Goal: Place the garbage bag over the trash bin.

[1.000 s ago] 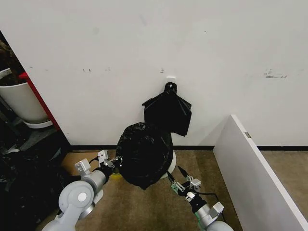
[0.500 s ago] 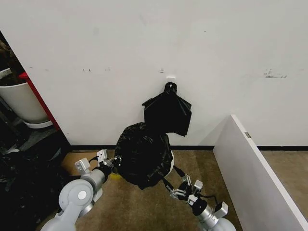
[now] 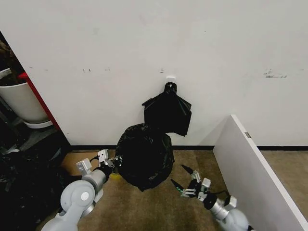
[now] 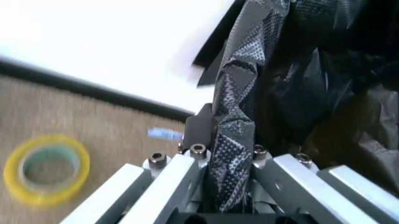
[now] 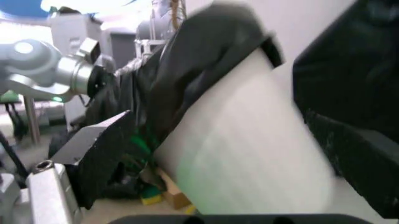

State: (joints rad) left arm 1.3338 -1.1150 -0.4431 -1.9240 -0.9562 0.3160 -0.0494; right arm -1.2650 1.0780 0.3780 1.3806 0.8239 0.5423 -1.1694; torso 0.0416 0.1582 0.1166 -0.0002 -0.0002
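Pulled back from garbage bag [image 3: 144, 155]: right gripper [image 3: 184, 182], now wide open, empty, beside trash bin [image 5: 249, 154]. Left gripper [image 3: 113, 163] pinching bag edge. Bag prob. mostly over bin.

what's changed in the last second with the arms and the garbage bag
The right gripper has let go of the garbage bag and drawn back toward the robot's right, fingers now open. The bag's right side has dropped lower over the trash bin. The left gripper stays clamped on the bag's left edge; the hanging bag bundle is unchanged.
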